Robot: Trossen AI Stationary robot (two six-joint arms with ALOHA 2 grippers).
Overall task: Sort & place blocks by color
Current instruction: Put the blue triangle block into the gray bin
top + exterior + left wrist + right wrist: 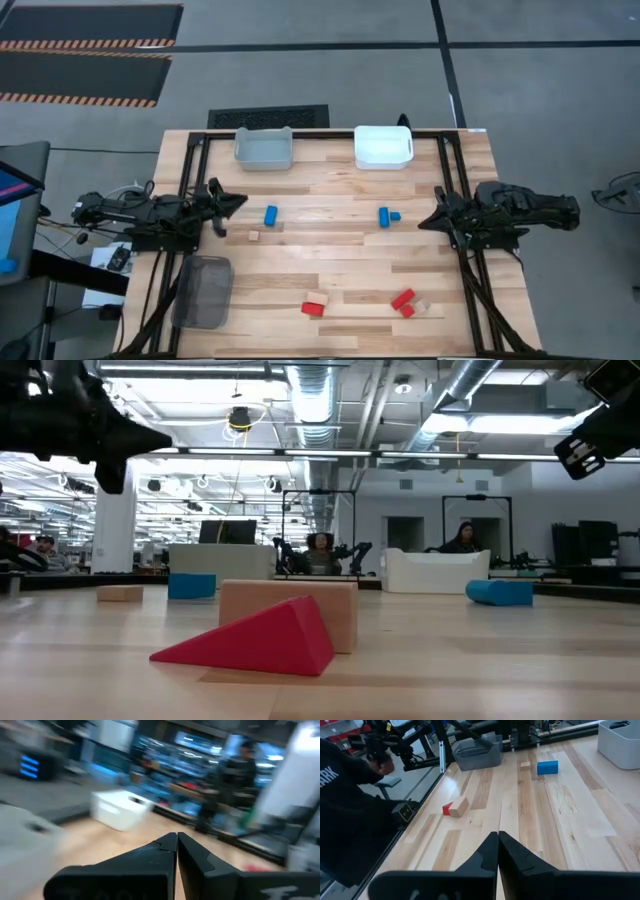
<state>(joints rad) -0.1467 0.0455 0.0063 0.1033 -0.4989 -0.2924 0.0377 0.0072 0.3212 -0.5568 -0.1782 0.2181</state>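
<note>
While no block is picked up yet, both arms wait at the desk (pixel 330 215) edges. Left fingers (pixel 240 201) are pressed shut, holding nothing; right fingers (pixel 424 221) are shut too, empty, as the wrist views show.

Blocks all lie loose on the desk, unsorted: a blue block (pixel 270 214) just ahead of the left fingers, with a small tan block (pixel 254 236) near it. The blue pair (pixel 388 215) sits just ahead of the right fingers. A red wedge with tan block (pixel 315 306) and a red cluster (pixel 405 301) lie well away from both, at the near side.

Grey bin (pixel 264 148) and white bin (pixel 383 146) stand at the far edge, mesh bin (pixel 202 291) below the left arm; probably one per colour, and none shows a block inside.
</note>
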